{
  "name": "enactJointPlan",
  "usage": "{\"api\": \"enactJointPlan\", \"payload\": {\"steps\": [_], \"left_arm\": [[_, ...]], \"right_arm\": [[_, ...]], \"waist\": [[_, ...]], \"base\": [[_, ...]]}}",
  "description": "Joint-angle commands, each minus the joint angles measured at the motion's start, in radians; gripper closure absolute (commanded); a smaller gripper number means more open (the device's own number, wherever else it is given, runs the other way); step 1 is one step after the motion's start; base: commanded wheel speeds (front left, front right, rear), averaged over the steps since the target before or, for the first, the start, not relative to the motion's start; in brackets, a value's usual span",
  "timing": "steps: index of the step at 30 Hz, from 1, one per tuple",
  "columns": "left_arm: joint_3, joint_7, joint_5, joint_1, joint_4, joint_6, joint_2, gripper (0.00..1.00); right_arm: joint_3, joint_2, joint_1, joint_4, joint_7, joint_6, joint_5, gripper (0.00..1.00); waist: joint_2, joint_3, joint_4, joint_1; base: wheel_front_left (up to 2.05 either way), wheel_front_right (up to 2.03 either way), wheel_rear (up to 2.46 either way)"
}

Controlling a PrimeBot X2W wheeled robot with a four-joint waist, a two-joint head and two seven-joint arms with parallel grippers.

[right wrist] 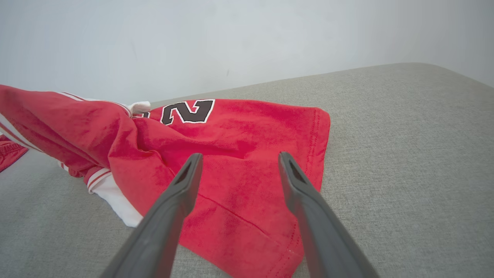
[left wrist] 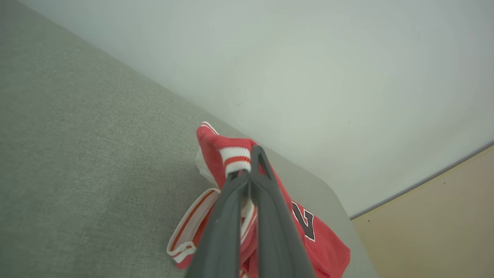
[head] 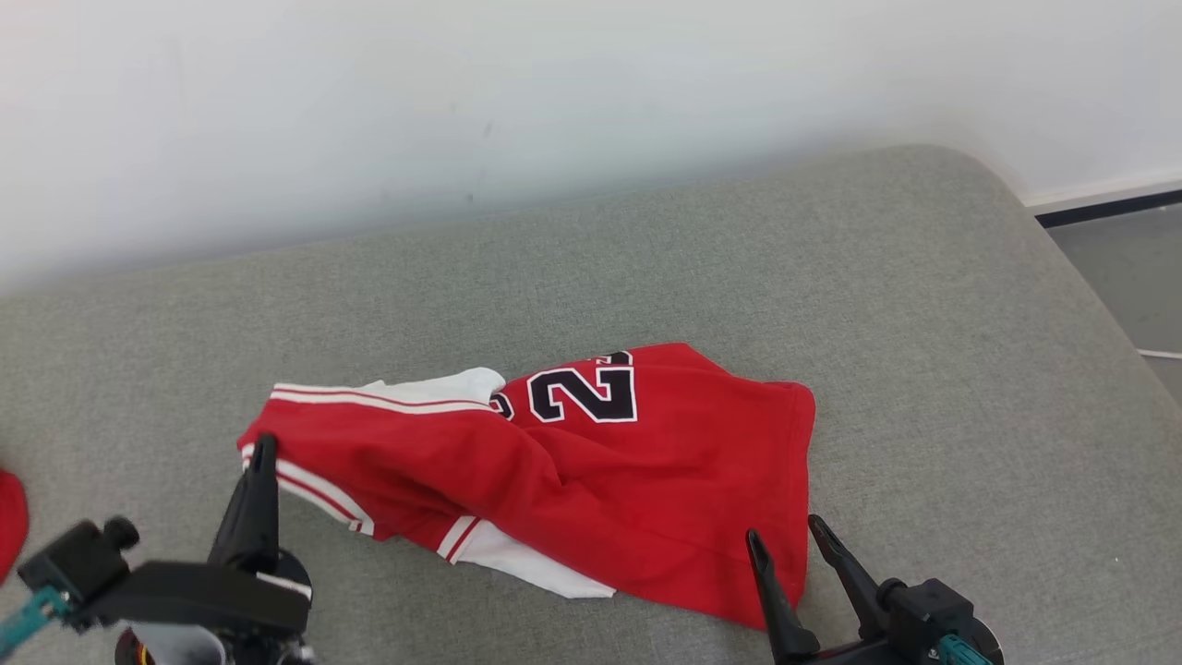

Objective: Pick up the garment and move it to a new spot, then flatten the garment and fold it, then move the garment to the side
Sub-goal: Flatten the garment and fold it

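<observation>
The garment [head: 591, 471] is a red jersey with white and red striped trim and a black number, lying crumpled on the grey cushion [head: 646, 259]. My left gripper [head: 261, 453] is shut on its striped edge at the garment's left end; in the left wrist view the two fingers [left wrist: 251, 170] pinch a white and red cuff of the garment [left wrist: 216, 150], lifted a little off the cushion. My right gripper [head: 785, 534] stands open at the garment's lower right corner. In the right wrist view its fingers [right wrist: 239, 158] straddle the red cloth [right wrist: 239, 131] near the hem.
A white wall [head: 462, 111] runs behind the cushion. The cushion's rounded right edge drops to a grey floor [head: 1136, 268] at the far right. Another red item [head: 9, 522] peeks in at the left edge. Bare cushion lies behind and right of the garment.
</observation>
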Motion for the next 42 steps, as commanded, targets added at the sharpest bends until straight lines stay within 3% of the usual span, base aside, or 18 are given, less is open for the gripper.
{"api": "enactJointPlan", "payload": {"steps": [1, 10, 18, 25, 26, 27, 28, 33, 37, 42], "left_arm": [[0.004, -0.029, 0.01, 0.027, 0.02, -0.01, -0.01, 1.0], [0.028, -0.143, -0.026, 0.113, 0.161, -0.026, -0.088, 1.0], [0.031, -0.182, -0.042, 0.202, 0.19, -0.05, -0.098, 1.0], [0.013, -0.194, -0.01, 0.262, 0.195, -0.043, -0.092, 1.0], [0.01, -0.199, -0.006, 0.267, 0.196, -0.045, -0.094, 0.87], [0.011, -0.204, 0.0, 0.273, 0.197, -0.045, -0.096, 0.19], [0.011, -0.21, 0.005, 0.279, 0.2, -0.043, -0.099, 0.0], [0.024, -0.236, 0.05, 0.302, 0.189, -0.044, -0.108, 0.0], [0.094, -0.248, 0.216, 0.318, 0.125, -0.033, -0.106, 0.0], [0.158, -0.246, 0.461, 0.366, 0.008, -0.054, -0.13, 0.0]], "right_arm": [[-0.002, 0.001, 0.009, 0.0, -0.005, -0.002, -0.01, 0.0], [-0.01, -0.008, 0.019, -0.008, 0.01, -0.002, -0.028, 0.0], [-0.027, -0.021, 0.044, -0.036, 0.028, -0.002, -0.034, 0.0], [-0.026, -0.017, 0.057, -0.054, 0.043, -0.002, -0.037, 0.0], [-0.026, -0.017, 0.057, -0.056, 0.043, -0.002, -0.037, 0.0], [-0.026, -0.016, 0.058, -0.058, 0.045, -0.002, -0.038, 0.0], [-0.027, -0.016, 0.058, -0.059, 0.046, -0.002, -0.038, 0.0], [-0.042, -0.024, 0.056, -0.07, 0.064, -0.002, -0.036, 0.0], [-0.071, -0.035, 0.058, -0.079, 0.094, -0.002, -0.019, 0.0], [-0.107, -0.039, 0.06, -0.087, 0.146, -0.002, -0.01, 0.0]], "waist": [[0.0, -0.009, 0.008, 0.0001], [0.0, -0.035, 0.012, 0.0001], [0.0, -0.05, 0.035, 0.0001], [0.0, -0.056, 0.061, 0.0001], [0.0, -0.057, 0.063, 0.0001], [0.0, -0.057, 0.064, 0.0001], [0.0, -0.058, 0.065, 0.0001], [0.0, -0.057, 0.066, 0.0001], [0.0, -0.055, 0.07, 0.0001], [0.0, -0.057, 0.074, 0.0001]], "base": [[0.0, 0.0, 0.0], [0.0, 0.0, 0.0], [0.0, 0.0, 0.0], [0.0, 0.0, 0.0], [0.0, 0.0, 0.0], [0.0, 0.0, 0.0], [0.0, 0.0, 0.0], [0.0, 0.0, 0.0], [0.0, 0.0, 0.0], [0.0, 0.0, 0.0]]}}
